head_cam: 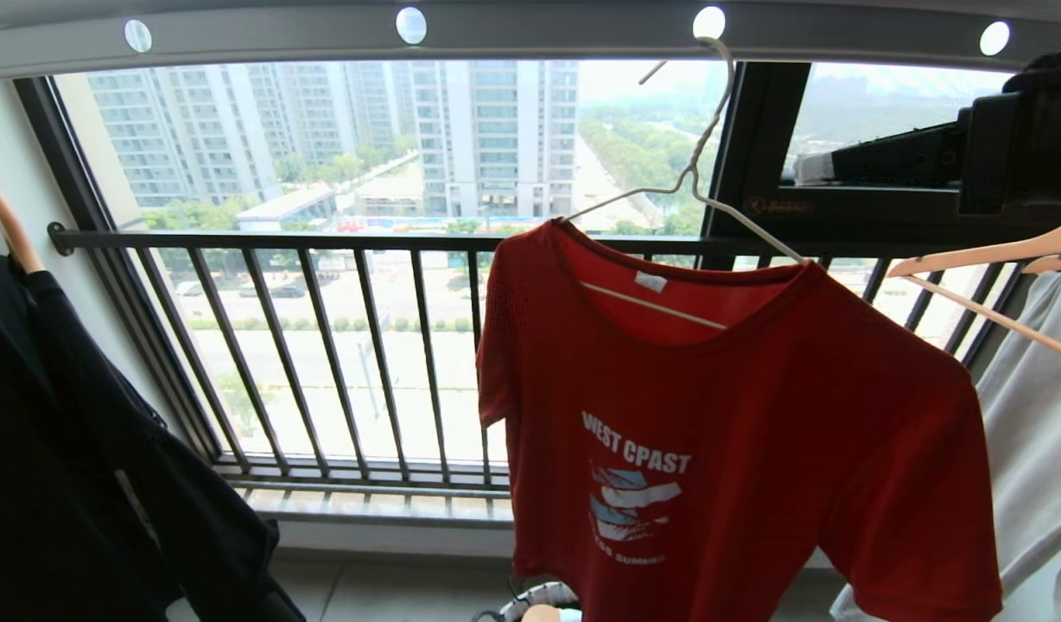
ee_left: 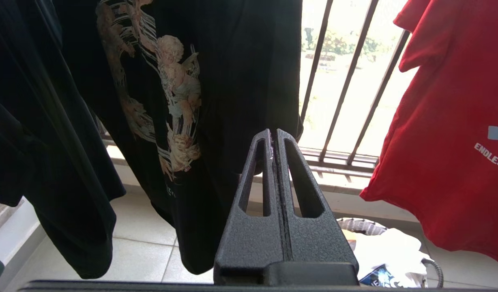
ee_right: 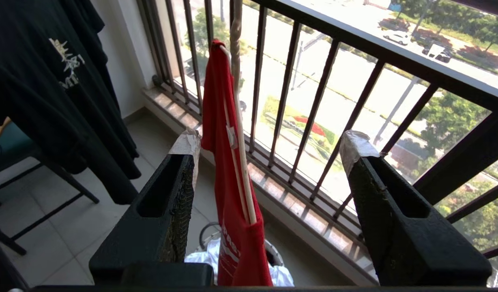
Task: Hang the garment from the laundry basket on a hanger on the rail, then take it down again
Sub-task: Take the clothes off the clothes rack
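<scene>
The garment [head_cam: 755, 415], a red T-shirt with white lettering, hangs on the thin white hanger [head_cam: 703, 164]. The hanger's hook sits in a hole of the grey rail [head_cam: 539, 30]. My right gripper [ee_right: 269, 142] is open and level with the hanger, at the shirt's right side; its taped fingertips [ee_right: 354, 142] hold nothing. From there the garment [ee_right: 224, 162] and hanger wire [ee_right: 241, 134] show edge-on beyond the fingers, untouched. My left gripper [ee_left: 273, 132] is shut and empty, low beside the garment [ee_left: 447, 121]. The laundry basket [ee_left: 362, 225] stands on the floor below.
A black shirt [head_cam: 64, 449] hangs at the left, close to the left gripper. Light-wood hangers [head_cam: 988, 255] with a pale shirt [head_cam: 1040, 415] hang at the right. The barred window railing [head_cam: 323, 242] runs behind. A white T-shirt [ee_left: 391, 247] lies in the basket.
</scene>
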Controlling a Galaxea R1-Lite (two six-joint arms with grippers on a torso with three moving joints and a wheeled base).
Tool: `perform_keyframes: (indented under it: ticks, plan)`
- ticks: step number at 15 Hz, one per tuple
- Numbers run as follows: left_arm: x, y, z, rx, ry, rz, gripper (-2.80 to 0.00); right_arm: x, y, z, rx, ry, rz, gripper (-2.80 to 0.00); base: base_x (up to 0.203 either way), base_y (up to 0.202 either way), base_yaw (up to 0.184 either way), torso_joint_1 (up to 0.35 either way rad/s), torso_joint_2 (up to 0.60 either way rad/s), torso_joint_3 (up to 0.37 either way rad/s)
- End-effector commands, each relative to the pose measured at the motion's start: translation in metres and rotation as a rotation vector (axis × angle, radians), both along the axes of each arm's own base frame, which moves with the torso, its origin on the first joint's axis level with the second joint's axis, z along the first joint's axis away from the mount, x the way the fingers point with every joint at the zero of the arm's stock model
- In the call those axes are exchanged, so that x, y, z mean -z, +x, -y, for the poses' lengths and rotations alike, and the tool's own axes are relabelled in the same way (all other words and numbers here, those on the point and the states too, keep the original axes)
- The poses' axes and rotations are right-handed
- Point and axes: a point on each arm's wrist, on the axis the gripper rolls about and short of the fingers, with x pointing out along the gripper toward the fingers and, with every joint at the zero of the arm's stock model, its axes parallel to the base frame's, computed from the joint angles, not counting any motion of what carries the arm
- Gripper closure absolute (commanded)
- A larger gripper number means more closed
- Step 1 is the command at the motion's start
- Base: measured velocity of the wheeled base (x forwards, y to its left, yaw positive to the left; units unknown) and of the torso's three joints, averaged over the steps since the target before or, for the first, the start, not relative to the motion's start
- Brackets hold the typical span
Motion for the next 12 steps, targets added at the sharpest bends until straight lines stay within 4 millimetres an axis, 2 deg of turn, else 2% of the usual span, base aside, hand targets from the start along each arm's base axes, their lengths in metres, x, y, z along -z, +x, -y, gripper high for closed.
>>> perform_keyframes:
  ticks: [1,12]
  plan:
    - [0.000,0.000,0.000,-0.001,-0.001,-0.001,0.00,0.015,0.031,-0.016,-0.030,-0.025,-0.047,-2.80,0.000,0.000,0.000,0.000,0.00,0.000]
    - [0.000,0.000,0.000,0.000,-0.001,-0.001,0.00,0.028,0.075,-0.061,-0.099,-0.048,-0.070,-2.80,0.000,0.000,0.000,0.000,0.00,0.000]
